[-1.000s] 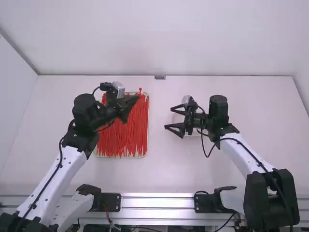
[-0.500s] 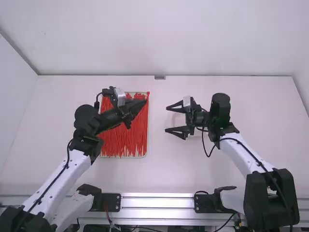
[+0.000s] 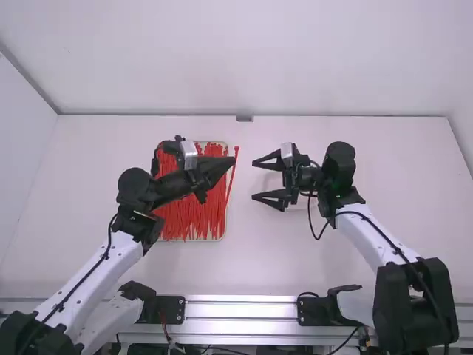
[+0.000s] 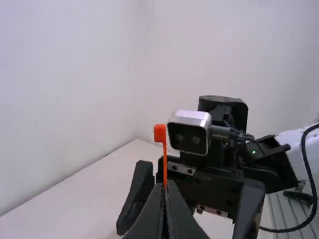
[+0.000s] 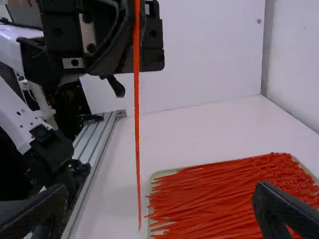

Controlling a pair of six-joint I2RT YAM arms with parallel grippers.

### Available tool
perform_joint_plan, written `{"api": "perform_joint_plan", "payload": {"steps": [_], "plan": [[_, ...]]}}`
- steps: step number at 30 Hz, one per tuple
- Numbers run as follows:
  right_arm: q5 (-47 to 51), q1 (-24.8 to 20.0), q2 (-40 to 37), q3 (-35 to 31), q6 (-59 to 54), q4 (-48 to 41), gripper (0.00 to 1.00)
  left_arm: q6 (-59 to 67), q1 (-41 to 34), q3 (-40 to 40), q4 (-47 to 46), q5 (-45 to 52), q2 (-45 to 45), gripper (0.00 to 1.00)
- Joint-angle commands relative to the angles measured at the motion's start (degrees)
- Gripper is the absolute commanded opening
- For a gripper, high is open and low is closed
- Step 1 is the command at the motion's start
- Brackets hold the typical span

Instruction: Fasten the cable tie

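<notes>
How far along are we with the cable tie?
Done: the left hand has a single cable tie pinched, apart from the rest on the tray. In hand: the tie is held out before the open right hand. Left: the tie is straight and unlooped; its tail must go through its head.

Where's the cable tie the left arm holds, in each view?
High view: the cable tie slants along the right edge of the tray, at the tip of the left gripper.
Left wrist view: the cable tie stands up near the centre.
Right wrist view: the cable tie is a long vertical line left of centre.
Shared landmark: the left gripper shut on it.
</notes>
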Motion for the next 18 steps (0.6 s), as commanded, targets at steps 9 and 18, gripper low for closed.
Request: {"api": "perform_joint_plan", "payload": {"steps": [9, 18], "plan": [[5.51, 9.01, 0.33, 1.73, 0.61, 5.05, 0.99, -2.23, -0.68, -0.48, 3.96, 0.63, 0.07, 0.01], [5.68, 11.23, 0.33, 1.73, 0.13, 6.12, 0.54, -3.50, -0.15, -0.48, 7.19, 0.33, 0.07, 0.01]]}}
